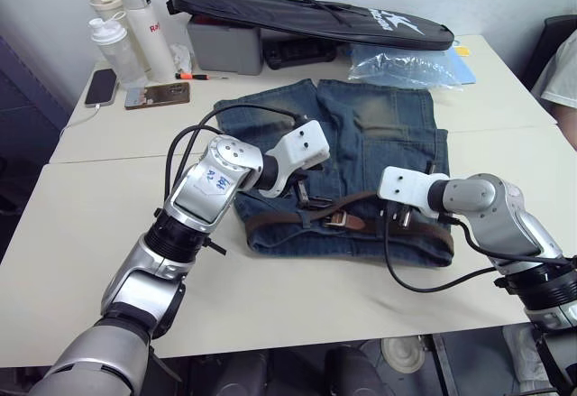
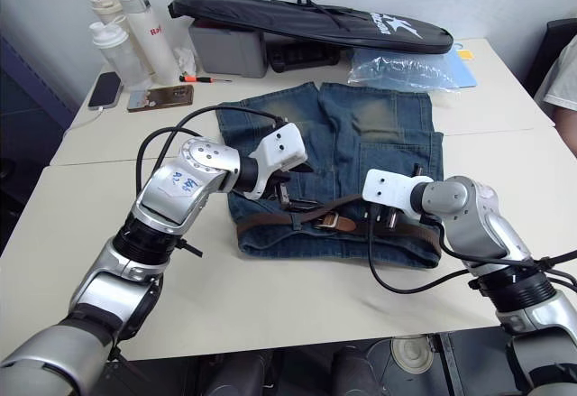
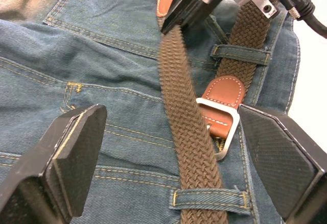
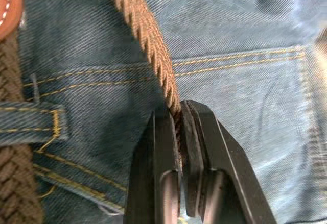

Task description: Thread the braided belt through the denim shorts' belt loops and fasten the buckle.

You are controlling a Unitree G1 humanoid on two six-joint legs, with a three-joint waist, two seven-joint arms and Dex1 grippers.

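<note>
The shorts (image 1: pixel 379 157) are laid flat at the table's (image 1: pixel 99 234) centre, waistband toward the robot, so that the loops can be reached from above. The belt (image 3: pixel 184 127) is lying along that waistband, already passed under a loop (image 3: pixel 209 199) near the left gripper and another loop (image 3: pixel 240 54) further along.

The right gripper (image 4: pixel 179 127), at about 4 o'clock from the shorts' middle, is closed tight on the belt's free braided run, with the strap pinched edgewise between its jaws. The strap is probably held this way so that it can be steered and kept taut.

The left gripper (image 3: pixel 168 152), at about 8 o'clock, is held wide open over the buckle (image 3: pixel 222 132), nothing being gripped. Its fingers (image 3: pixel 71 157) are set on either side of strap and buckle, seemingly so that the buckle can be steadied while the free end is fed toward it.

The buckle is resting on the denim, touching the strap beside it; it is judged not yet fastened.
</note>
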